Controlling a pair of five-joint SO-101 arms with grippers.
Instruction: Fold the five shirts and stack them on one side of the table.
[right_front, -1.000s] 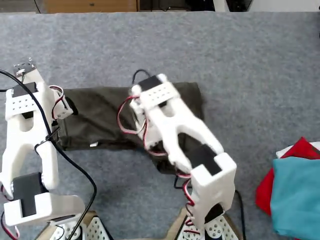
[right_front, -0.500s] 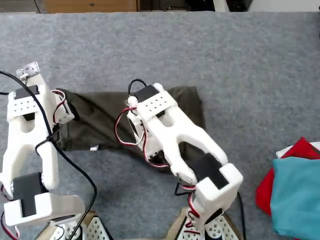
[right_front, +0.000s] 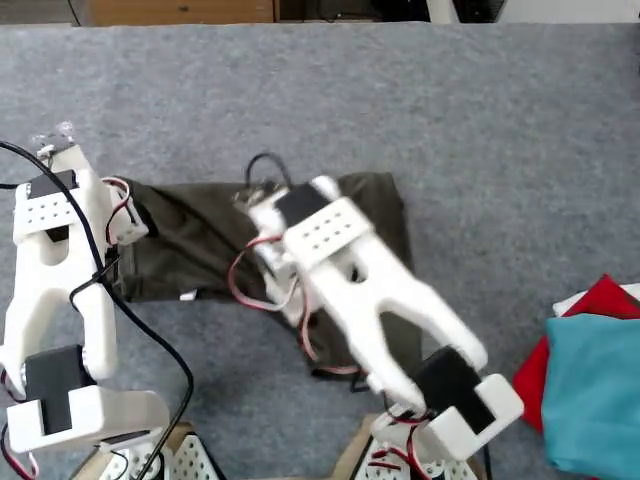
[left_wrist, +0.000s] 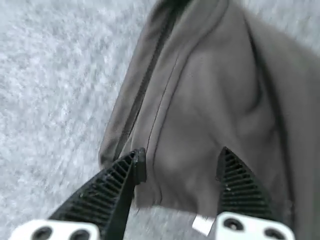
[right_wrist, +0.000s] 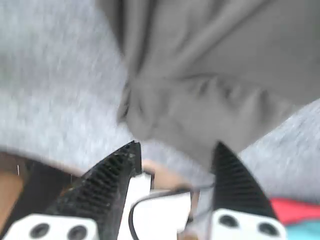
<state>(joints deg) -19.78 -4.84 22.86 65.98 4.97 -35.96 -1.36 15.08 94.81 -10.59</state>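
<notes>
Okay, change first: in the high view the right arm has swung, with its elbow end dropping toward the near right of the table (right_front: 480, 120) while its wrist stays over the middle of the dark olive shirt (right_front: 200, 240). The left arm has barely moved at the shirt's left end. The shirt lies in about the same spot, spread flat-ish and crumpled, with its lower right flap now more exposed. So this fold looks not yet made; I judge the arms are repositioning for a grab.

The left gripper (left_wrist: 181, 152) has its jaws wide apart, hovering over the shirt's edge (left_wrist: 210, 100) and holding nothing. The right gripper (right_wrist: 177, 146) is also spread wide with nothing between the jaws, and rumpled shirt cloth (right_wrist: 215, 75) lies beyond the tips.

A red shirt (right_front: 560, 350) and a teal shirt (right_front: 600, 390) are piled at the table's right edge, well apart from the olive one.

Writing: a small white tag (right_front: 187, 294) sits at the olive shirt's near hem (left_wrist: 202, 225), too small to read. No other print is seen.
</notes>
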